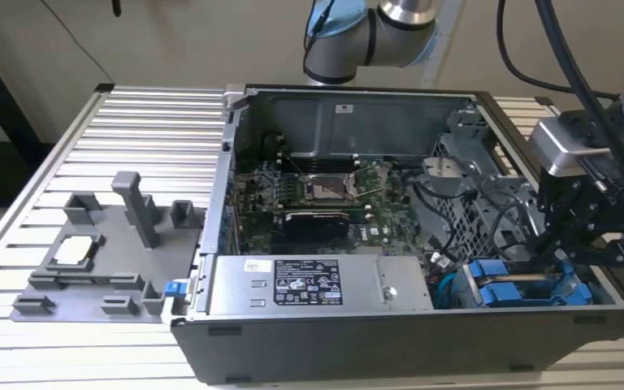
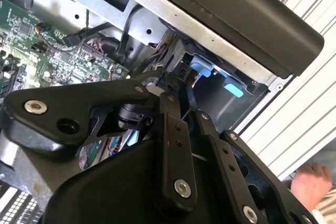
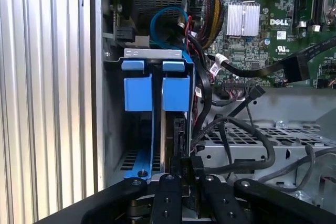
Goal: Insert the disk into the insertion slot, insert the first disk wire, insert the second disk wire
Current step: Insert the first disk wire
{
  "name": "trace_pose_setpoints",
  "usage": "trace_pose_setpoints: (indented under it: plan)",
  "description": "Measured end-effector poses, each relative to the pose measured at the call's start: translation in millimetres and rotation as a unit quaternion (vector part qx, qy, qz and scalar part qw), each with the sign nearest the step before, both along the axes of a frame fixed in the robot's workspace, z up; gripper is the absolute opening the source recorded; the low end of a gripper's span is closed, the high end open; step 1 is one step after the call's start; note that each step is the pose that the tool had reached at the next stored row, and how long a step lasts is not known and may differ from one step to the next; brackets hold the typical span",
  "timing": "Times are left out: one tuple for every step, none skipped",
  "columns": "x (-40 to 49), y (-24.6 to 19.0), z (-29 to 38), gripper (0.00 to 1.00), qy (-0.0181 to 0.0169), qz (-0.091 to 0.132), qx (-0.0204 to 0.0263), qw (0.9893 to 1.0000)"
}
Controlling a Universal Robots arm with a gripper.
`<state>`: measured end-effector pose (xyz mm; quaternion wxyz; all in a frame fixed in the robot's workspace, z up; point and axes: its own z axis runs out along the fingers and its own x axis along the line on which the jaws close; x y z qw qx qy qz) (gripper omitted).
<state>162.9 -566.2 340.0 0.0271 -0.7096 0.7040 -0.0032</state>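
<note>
The disk (image 3: 176, 95), in its bright blue carrier, sits down inside the insertion slot (image 3: 155, 53), a grey bay at the open computer case's corner. A second blue carrier (image 3: 138, 94) stands right beside it. My gripper (image 3: 185, 167) hangs directly over the disk's rear end, its fingers (image 3: 169, 182) drawn close around a small black plug of a disk wire. In the exterior view the gripper (image 1: 564, 257) is low inside the case at the exterior view's right, just above the blue carriers (image 1: 504, 286). The second wrist view shows the gripper (image 2: 176, 86) pointing toward blue tabs (image 2: 202, 69).
Black and blue cables (image 3: 236, 129) loop close beside the bay. A perforated grey cage (image 1: 483, 191), the motherboard (image 1: 323, 191) and a labelled power supply (image 1: 306, 284) occupy the case. A grey fixture tray (image 1: 95, 260) lies on the ribbed table. A person's hand (image 2: 310, 182) rests outside the case.
</note>
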Motion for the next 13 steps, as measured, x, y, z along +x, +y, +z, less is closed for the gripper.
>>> trace_pose_setpoints:
  plan:
    - [0.0, 0.0, -0.2, 0.19, 0.0000, -0.003, 0.0000, 1.0000]
    - [0.1, 0.0, -0.5, 0.19, 0.0000, -0.005, 0.0000, 1.0000]
    - [0.1, -0.1, -0.5, 0.19, 0.0000, -0.007, 0.0000, 1.0000]
    - [0.2, -0.1, -0.6, 0.19, 0.0000, -0.009, 0.0000, 1.0000]
    - [0.2, 0.0, -0.8, 0.19, 0.0003, -0.011, 0.0002, 0.9999]
    - [0.2, 0.0, -0.9, 0.19, 0.0010, -0.012, 0.0003, 0.9999]
    - [0.2, 0.0, -0.8, 0.19, 0.0015, -0.013, 0.0003, 0.9999]
    - [0.2, 0.0, -0.8, 0.19, 0.0017, -0.014, 0.0003, 0.9999]
    - [0.2, 0.0, -0.7, 0.19, 0.0017, -0.015, 0.0003, 0.9999]
    - [0.1, 0.0, -0.7, 0.19, 0.0017, -0.016, 0.0000, 0.9999]
    - [0.2, 0.0, -1.1, 0.19, 0.0017, -0.016, -0.0002, 0.9999]
    - [0.2, 0.0, -2.0, 0.19, 0.0017, -0.017, -0.0004, 0.9999]
    - [0.2, 0.0, -2.9, 0.19, 0.0017, -0.017, -0.0007, 0.9999]
